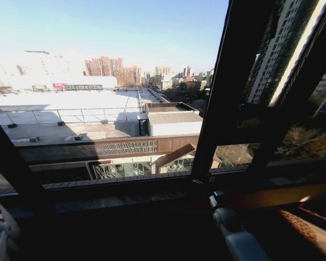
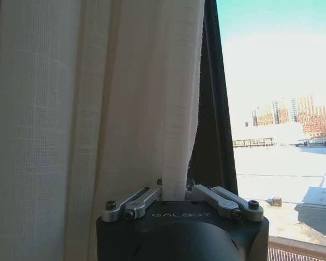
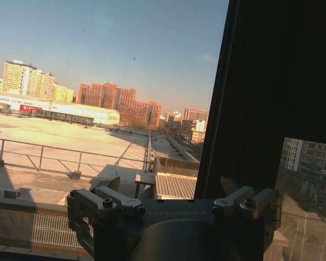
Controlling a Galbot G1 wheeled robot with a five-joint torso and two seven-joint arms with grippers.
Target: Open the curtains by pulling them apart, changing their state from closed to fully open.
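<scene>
**Left panel pinched, window mostly clear**

At the left wrist, the left gripper (image 2: 174,197) is clamped on a fold of the sheer curtain (image 2: 98,109); fabric rises straight up from between the fingers (image 2: 144,200). That panel is bunched w/ many pleats, hanging just beside the dark window frame (image 2: 209,98), w/ bare glass past its edge. The right gripper (image 3: 174,201) holds nothing, fingers spread apart, pointed at the window frame (image 3: 261,87) and rooftops outside.

Step in hand, as I judge it: the pull-apart is near its end. From the head view the glass ahead is uncovered, both arms low at the frame's corners, left arm (image 1: 0,231) and right arm (image 1: 236,234). Next move prob. calls for letting go of the fold w/o dragging it back toward centre; can't tell how far the right-hand panel is stacked.

Beyond the arms: dark window sill (image 1: 125,198), then a slanted dark mullion (image 1: 228,81). Further out, a flat white roof w/ railings, low sheds, red-brick towers, clear sky.
</scene>
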